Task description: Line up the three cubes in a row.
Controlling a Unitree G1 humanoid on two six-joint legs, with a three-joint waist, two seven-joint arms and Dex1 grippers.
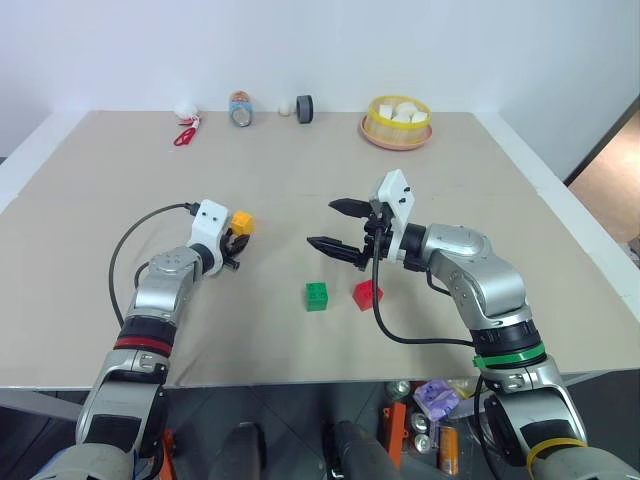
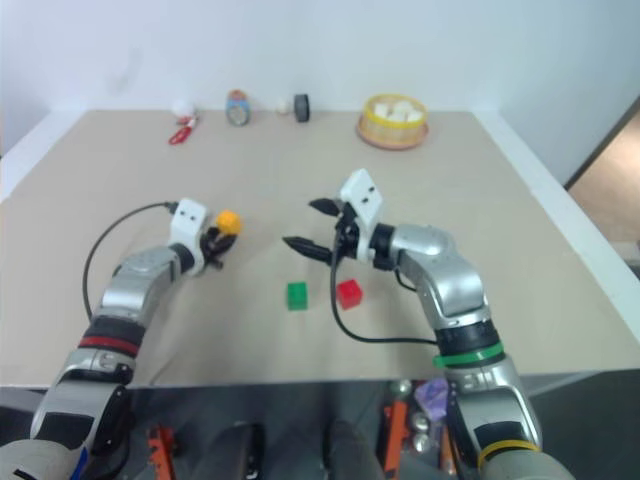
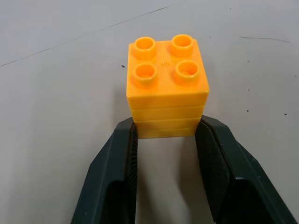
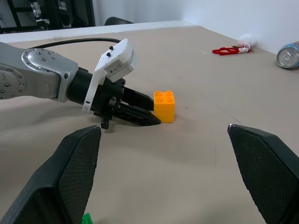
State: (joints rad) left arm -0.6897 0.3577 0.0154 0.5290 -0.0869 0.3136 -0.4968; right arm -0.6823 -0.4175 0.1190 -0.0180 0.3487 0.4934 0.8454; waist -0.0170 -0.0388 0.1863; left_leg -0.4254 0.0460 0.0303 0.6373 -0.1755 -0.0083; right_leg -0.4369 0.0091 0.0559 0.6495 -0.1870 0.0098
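Note:
A yellow-orange cube (image 3: 167,88) with a studded top stands upright on the tan table (image 1: 450,190), left of centre. My left gripper (image 1: 236,240) is shut on the yellow cube, its two black fingers (image 3: 119,154) pressing the cube's near sides low down. The green cube (image 1: 316,296) and the red cube (image 1: 367,294) sit close together near the table's front middle, the red one turned at an angle. Just above and behind them hovers my right gripper (image 1: 322,223), open wide and empty, pointing left toward the yellow cube (image 4: 164,106).
At the table's far edge stand a yellow bowl (image 1: 372,125) with white lumps, a black roll (image 1: 304,108), a small white ball (image 1: 286,107), a can (image 1: 240,108) and red scissors (image 1: 185,135). Several cans lie on the floor below the front edge.

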